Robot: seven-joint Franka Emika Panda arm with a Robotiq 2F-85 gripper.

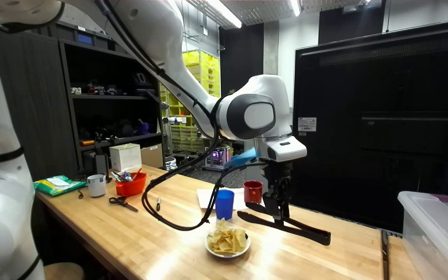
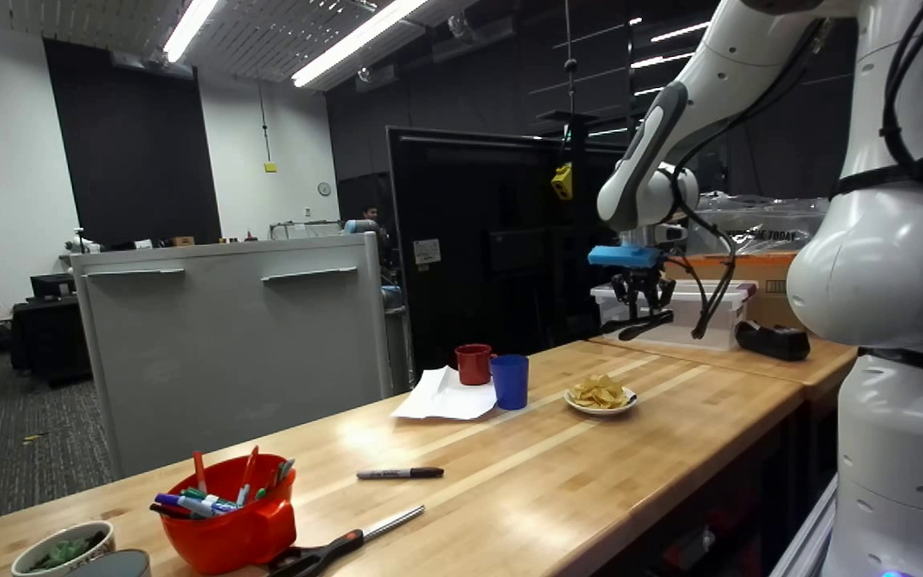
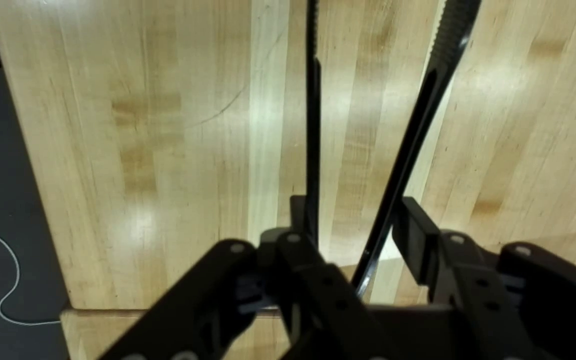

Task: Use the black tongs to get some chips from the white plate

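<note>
Tongs (image 1: pixel 298 231), black, their arms spread, hang above the worktop (image 1: pixel 305 264) near its seamed end edge, gripped by the tool (image 3: pixel 353 215), which is closed against the outer side of each arm. Chips (image 1: pixel 226 240) lie heaped on the white plate (image 1: pixel 225 255), between the worktop's long edges. Near the long edge by the black panel (image 1: pixel 336 163) stands the red mug (image 1: pixel 252 192), the blue cup (image 1: pixel 224 204) further inward.

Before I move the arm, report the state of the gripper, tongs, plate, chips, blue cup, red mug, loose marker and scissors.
Tongs: held aloft, arms spread
Gripper: closed on the tongs
Plate: right side up, mostly covered
Chips: loosely heaped
Blue cup: upright
Red mug: upright
Marker: lying, capped
Scissors: lying, closed
</note>
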